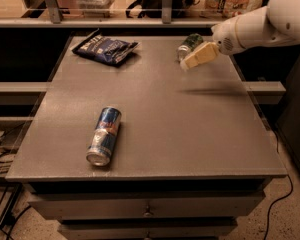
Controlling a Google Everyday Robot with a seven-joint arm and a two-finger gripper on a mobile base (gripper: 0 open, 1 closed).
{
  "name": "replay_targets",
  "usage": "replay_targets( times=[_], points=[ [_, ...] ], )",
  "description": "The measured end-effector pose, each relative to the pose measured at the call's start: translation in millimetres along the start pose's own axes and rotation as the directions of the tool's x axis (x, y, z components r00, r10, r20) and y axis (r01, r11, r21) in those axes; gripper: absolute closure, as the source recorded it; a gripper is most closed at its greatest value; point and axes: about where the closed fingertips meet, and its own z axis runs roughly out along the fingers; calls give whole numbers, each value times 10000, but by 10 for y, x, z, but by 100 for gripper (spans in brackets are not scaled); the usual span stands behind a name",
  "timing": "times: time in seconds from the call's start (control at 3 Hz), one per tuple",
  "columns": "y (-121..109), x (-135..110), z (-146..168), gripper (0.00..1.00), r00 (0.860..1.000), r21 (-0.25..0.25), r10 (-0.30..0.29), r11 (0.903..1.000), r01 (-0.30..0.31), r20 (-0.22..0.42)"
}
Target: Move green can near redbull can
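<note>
The green can lies on its side at the far right of the grey table, partly hidden behind my gripper. The redbull can lies on its side near the front left, blue and silver with a red mark. My gripper, with cream-coloured fingers, reaches in from the right on a white arm and hovers just in front of the green can, above the tabletop.
A dark blue snack bag lies at the far left of the table. A shelf with boxes runs behind the table. Drawers sit below the front edge. Cables trail on the floor at both sides.
</note>
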Motion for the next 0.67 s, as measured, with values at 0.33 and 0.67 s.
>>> replay_targets(
  times=[0.33,0.67],
  points=[
    [-109,-52,303,0,9996,-201,254,9995,-251,109],
    [-219,-63,554,0,9990,-332,443,9985,-440,67]
  ],
)
